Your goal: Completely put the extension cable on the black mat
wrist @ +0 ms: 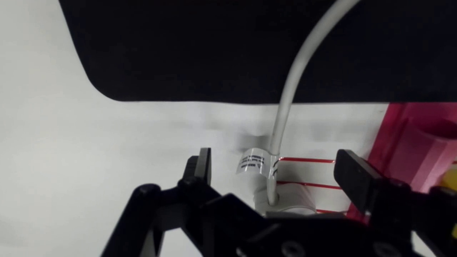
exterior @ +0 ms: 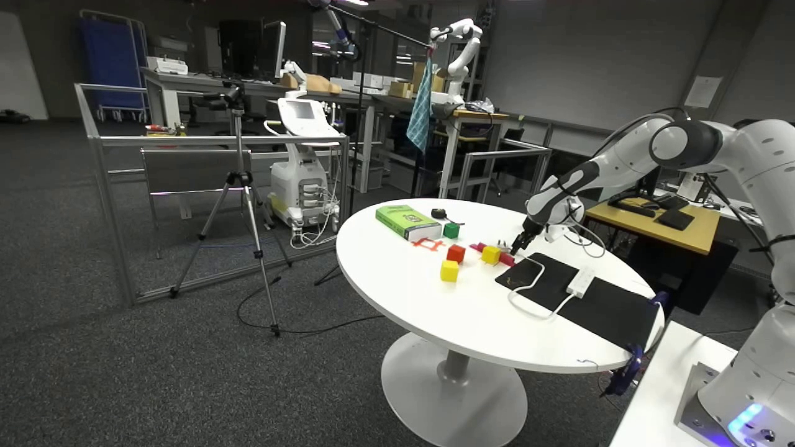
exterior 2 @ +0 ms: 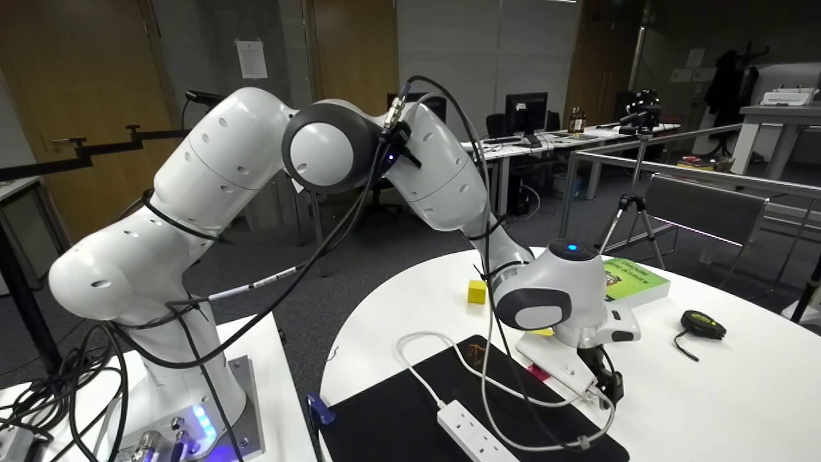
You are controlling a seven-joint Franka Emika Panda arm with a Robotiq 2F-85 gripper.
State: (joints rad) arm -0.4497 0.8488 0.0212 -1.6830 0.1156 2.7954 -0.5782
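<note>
The extension cable's white strip lies on the black mat [exterior: 621, 313] in an exterior view, with the strip [exterior: 581, 282] near the middle. Strip [exterior 2: 474, 431] and mat [exterior 2: 385, 417] also show in an exterior view. Its cord [exterior: 528, 287] loops over the mat's edge onto the table, then crosses the mat. In the wrist view, the cord [wrist: 294, 71] leaves the mat [wrist: 178, 50] and ends at a white plug [wrist: 285, 196] on the table, off the mat. My gripper [wrist: 274, 159] is open, its fingers on either side of the cord end and plug, touching neither visibly. The gripper's body hides part of the plug.
Yellow blocks [exterior: 449, 270], a red block [exterior: 456, 253], a green block [exterior: 451, 230] and pink pieces [exterior: 507, 259] lie near the gripper. A green book [exterior: 407, 220] and tape measure [exterior 2: 702, 325] lie farther off. Blue clamps [exterior: 624, 372] grip the table's edge.
</note>
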